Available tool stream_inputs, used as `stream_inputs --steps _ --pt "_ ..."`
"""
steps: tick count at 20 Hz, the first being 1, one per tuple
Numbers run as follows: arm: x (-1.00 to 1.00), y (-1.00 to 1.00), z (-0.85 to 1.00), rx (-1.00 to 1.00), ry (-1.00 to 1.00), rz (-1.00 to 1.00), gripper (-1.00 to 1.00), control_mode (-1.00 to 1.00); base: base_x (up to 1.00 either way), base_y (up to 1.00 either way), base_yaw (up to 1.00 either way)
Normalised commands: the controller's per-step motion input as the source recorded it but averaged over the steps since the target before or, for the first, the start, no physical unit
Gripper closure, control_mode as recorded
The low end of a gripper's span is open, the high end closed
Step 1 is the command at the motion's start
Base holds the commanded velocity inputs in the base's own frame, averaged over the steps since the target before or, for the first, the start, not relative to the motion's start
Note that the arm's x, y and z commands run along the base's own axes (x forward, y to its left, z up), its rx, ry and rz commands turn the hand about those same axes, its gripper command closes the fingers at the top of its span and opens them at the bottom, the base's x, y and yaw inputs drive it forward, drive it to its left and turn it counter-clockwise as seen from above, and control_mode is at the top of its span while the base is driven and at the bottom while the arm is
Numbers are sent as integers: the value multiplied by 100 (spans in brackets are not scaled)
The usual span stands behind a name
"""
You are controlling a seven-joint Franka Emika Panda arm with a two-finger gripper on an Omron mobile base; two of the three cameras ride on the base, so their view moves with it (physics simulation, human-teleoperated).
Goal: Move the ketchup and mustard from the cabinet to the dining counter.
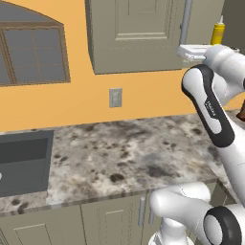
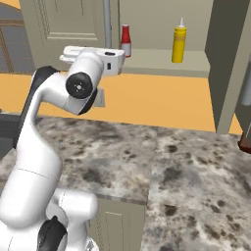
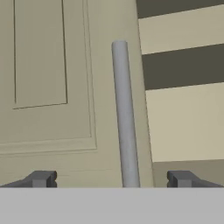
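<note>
The ketchup (image 2: 126, 40), a small red bottle with a white cap, stands on the open cabinet's shelf (image 2: 162, 61). To its right stands the taller yellow mustard (image 2: 179, 44) (image 1: 218, 32). The cabinet's left door (image 1: 139, 33) is closed and its right door (image 2: 230, 59) is swung open. My gripper (image 3: 112, 179) is open, its fingertips (image 3: 43, 178) wide apart on either side of the left door's grey bar handle (image 3: 124, 113) (image 2: 107, 22), close in front of it. The hand (image 2: 105, 58) hovers left of the ketchup. The dining counter is out of view.
Below lies a speckled granite counter (image 1: 129, 153) with a dark sink (image 1: 24, 162) at the left. A window (image 1: 31, 52) and a wall outlet (image 1: 115, 97) sit on the orange wall. A dark reddish object (image 2: 245, 142) stands at the counter's right edge. Base cabinets (image 1: 110, 220) run underneath.
</note>
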Motion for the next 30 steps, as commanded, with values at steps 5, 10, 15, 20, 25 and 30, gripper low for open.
stream_inputs --steps 5,10,15,20,25,30 --pt "99 -2 0 0 4 0 -100 -100 0 0 0" --pt "96 -25 0 3 13 0 -100 -100 0 0 0" --pt "100 -4 0 0 13 0 -100 -100 0 0 0" --pt "100 0 0 0 10 0 100 -100 0 0 0" --pt "5 0 0 0 1 0 100 -100 0 0 0" --pt "-99 3 2 0 5 0 100 -100 0 0 0"
